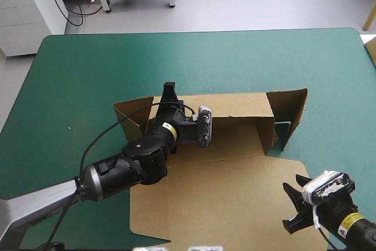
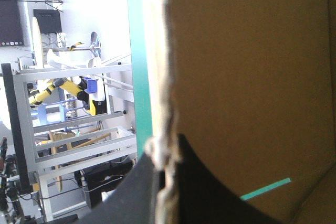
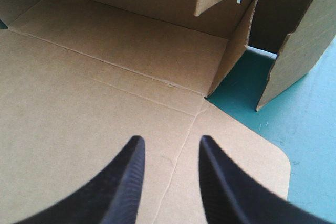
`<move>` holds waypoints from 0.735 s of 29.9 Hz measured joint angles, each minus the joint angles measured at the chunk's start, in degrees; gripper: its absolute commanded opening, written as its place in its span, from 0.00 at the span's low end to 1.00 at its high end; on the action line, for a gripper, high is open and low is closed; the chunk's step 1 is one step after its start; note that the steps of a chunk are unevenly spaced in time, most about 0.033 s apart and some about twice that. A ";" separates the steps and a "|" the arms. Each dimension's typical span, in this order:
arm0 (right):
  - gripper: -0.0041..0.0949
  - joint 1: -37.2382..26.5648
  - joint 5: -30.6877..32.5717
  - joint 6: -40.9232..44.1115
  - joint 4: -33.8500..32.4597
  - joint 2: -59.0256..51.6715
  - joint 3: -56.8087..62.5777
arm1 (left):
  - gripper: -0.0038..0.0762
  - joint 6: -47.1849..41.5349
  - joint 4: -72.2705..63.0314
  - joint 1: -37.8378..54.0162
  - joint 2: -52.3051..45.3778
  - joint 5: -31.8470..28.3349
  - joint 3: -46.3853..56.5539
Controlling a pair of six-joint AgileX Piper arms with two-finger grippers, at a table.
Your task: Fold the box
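Observation:
The brown box (image 1: pixel 235 198) lies mid-table with its lid flat toward the near edge. Its back wall (image 1: pixel 235 105) stands upright, and a side flap (image 1: pixel 292 110) is raised at the right end. My left gripper (image 1: pixel 170 91) reaches over the tray and pinches the back wall's top edge near its left end. In the left wrist view the board (image 2: pixel 252 77) runs edge-on between the black fingers, with the left gripper (image 2: pixel 163 153) shut on it. My right gripper (image 1: pixel 291 201) hovers open over the lid's near right corner. The right gripper (image 3: pixel 169 142) holds nothing, with the lid's crease (image 3: pixel 131 72) ahead of it.
Another flap (image 1: pixel 126 113) stands at the box's left end. Teal-green cover (image 1: pixel 88 74) lies bare on both sides and beyond the box. Beside the right gripper, the lid's rounded corner (image 3: pixel 278 163) borders bare cover (image 3: pixel 315 129).

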 measured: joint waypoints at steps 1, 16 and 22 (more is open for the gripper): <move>0.55 0.00 0.00 0.00 0.00 0.00 0.00 | 0.04 -0.59 0.95 0.00 0.00 -0.28 0.41; 0.51 0.00 0.77 0.22 1.07 0.00 -1.38 | 0.04 -6.19 3.65 0.00 0.00 -0.91 1.37; 0.51 0.00 5.39 4.44 -2.98 2.75 -10.44 | 0.04 -7.67 4.09 0.00 0.00 -1.08 1.41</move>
